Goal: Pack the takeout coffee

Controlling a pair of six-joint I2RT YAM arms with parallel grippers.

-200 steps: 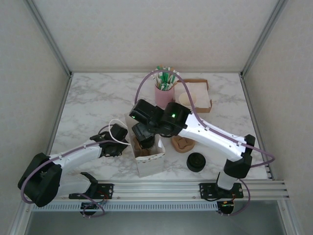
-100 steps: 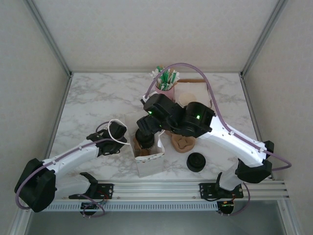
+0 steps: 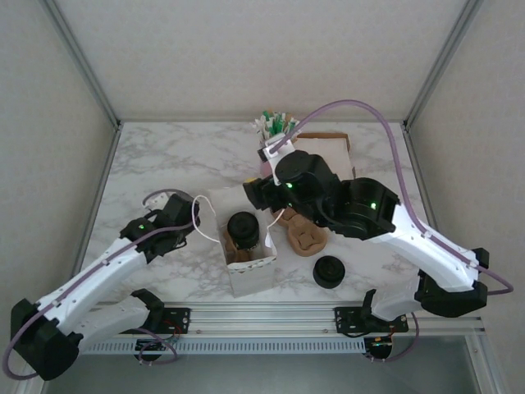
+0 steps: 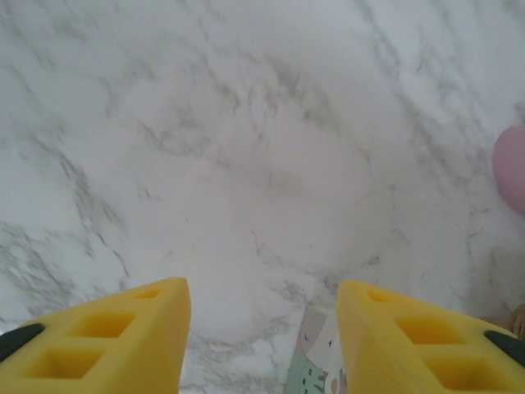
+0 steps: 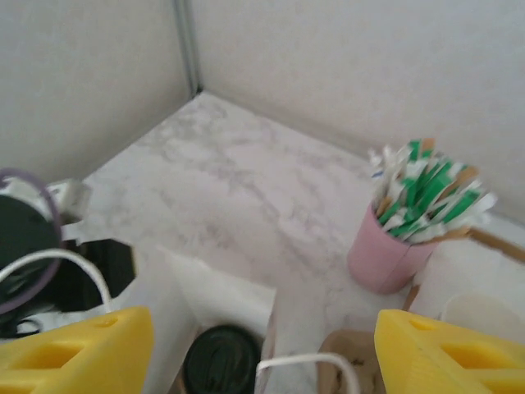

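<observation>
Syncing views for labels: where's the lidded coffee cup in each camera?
Top: coffee cup at centre, standing inside the white bag.
Right wrist: coffee cup at the bottom edge, left of centre, lid up, in the bag.
Left wrist: marble table, pink cup at the right edge.
Shared landmark: the pink cup.

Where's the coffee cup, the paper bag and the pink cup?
takeout coffee [image 3: 243, 226], top external view, on its black lid.
white paper bag [image 3: 251, 281], top external view, on its front wall.
pink cup [image 5: 382, 256], right wrist view, on its side.
</observation>
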